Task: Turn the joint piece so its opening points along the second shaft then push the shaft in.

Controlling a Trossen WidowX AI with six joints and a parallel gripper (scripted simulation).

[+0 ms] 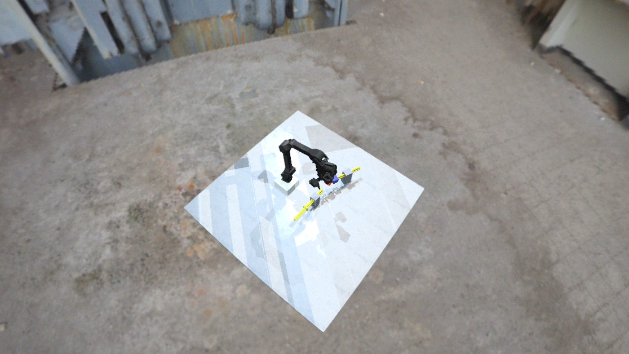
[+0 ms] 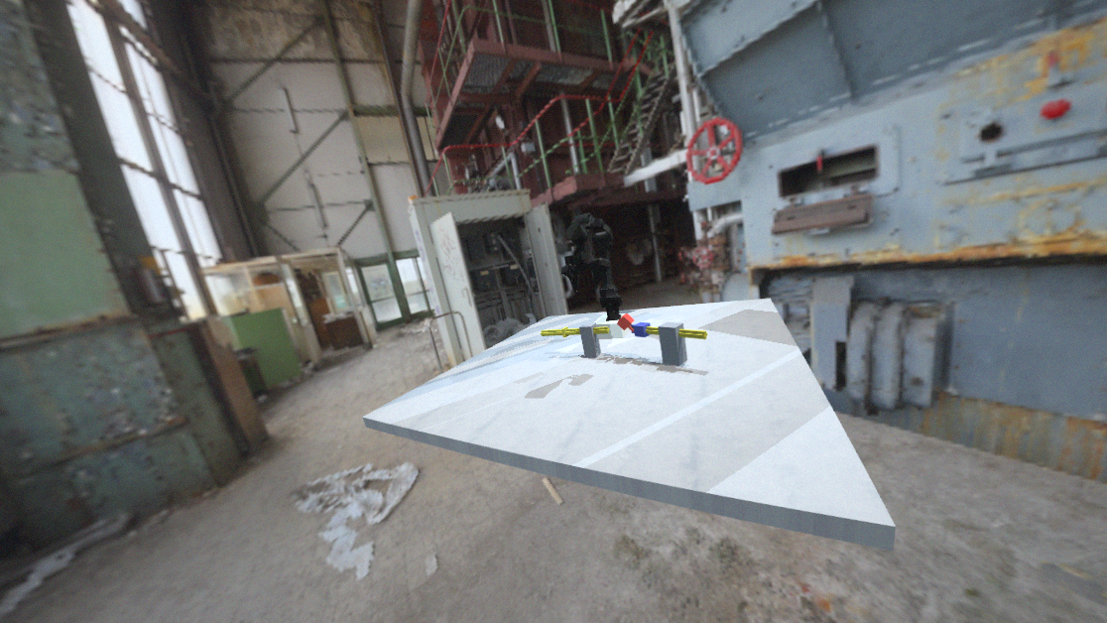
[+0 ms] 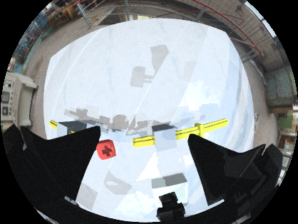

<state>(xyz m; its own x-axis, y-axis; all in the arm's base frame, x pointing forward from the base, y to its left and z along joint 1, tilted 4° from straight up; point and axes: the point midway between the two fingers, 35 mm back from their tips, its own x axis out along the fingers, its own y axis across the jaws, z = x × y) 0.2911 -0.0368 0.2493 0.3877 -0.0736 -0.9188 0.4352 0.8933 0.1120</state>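
Observation:
The red joint piece (image 2: 625, 321) (image 3: 106, 150) is tilted out of line beside the blue hinge part (image 1: 335, 178) (image 2: 641, 329). Its cross-shaped opening faces the wrist camera. The fixed yellow shaft (image 1: 356, 169) (image 2: 696, 334) (image 3: 53, 124) runs through its grey block (image 1: 347, 176) (image 2: 673, 346). The second yellow shaft (image 1: 300, 213) (image 2: 554, 332) (image 3: 142, 141), with a collar, passes through another grey block (image 2: 589, 342) (image 3: 165, 139); its inner end is apart from the red piece. My gripper (image 3: 145, 135) is open and empty above them. In the top view it mostly hides the red piece.
The arm's pale base block (image 1: 286, 186) (image 3: 170, 182) stands on the white table (image 1: 373, 220) (image 2: 619, 418), to the side of the shafts. Both grey blocks stand upright close to the gripper. The second shaft's collar (image 3: 199, 130) lies outside its block.

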